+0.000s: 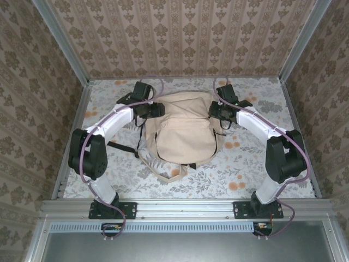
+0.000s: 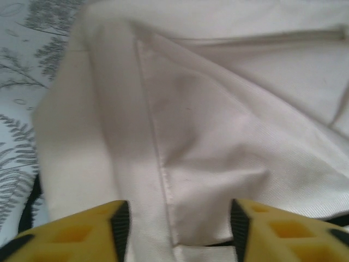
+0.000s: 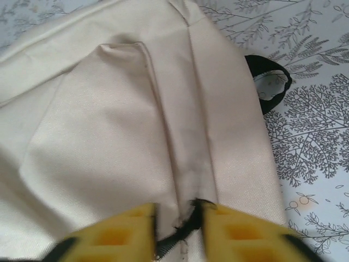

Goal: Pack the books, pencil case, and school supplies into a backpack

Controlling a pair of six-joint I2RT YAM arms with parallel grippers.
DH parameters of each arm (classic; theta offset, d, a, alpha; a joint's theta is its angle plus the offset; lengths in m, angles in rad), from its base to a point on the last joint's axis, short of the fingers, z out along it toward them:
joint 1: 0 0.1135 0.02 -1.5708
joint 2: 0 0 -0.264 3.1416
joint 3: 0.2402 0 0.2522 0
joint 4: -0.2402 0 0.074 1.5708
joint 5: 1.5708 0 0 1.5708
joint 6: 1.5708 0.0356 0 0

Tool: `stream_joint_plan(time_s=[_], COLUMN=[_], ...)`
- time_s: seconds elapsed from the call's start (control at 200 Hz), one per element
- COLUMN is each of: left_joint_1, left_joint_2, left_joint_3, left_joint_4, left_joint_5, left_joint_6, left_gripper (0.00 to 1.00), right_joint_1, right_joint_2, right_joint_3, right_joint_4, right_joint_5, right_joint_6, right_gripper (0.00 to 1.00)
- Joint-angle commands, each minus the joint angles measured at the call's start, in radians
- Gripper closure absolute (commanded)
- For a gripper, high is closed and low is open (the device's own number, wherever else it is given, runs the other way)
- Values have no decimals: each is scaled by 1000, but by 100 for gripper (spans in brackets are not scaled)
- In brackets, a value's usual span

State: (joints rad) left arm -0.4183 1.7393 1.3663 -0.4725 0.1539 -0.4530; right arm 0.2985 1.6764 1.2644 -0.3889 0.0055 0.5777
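At far corners of the backpack (image 1: 182,128) | left gripper (image 2: 180,215) spread wide over canvas | right gripper (image 3: 179,214) partly open over its seam | we judge packing nearly done.

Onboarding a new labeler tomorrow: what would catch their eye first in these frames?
The large cream-beige backpack lies flat in the middle of the floral-print table. Both arms curl in to its far corners. The left gripper is open over a fold of canvas, while the right gripper is partly open over a fold with black trim beneath the gap between its fingers.
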Motion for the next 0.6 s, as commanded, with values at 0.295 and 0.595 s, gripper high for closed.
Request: stream_joint_plan(time_s=[0.295,0.595], left_joint_1=[201,384], left_joint_2=[-327,-465], left_joint_3=[-126,-384], left_joint_4=[10,177], left_joint_5=[-85,-293], left_joint_6=[9,27], left_gripper=[21,0], right_joint_1=[-18,-132], right_joint_2=[-409,-539], right_joint_3=[-78,-256], right_joint_4=[20,126], right_joint_5=[308,579], right_joint_6=[-195,-235], right_gripper=[2,0])
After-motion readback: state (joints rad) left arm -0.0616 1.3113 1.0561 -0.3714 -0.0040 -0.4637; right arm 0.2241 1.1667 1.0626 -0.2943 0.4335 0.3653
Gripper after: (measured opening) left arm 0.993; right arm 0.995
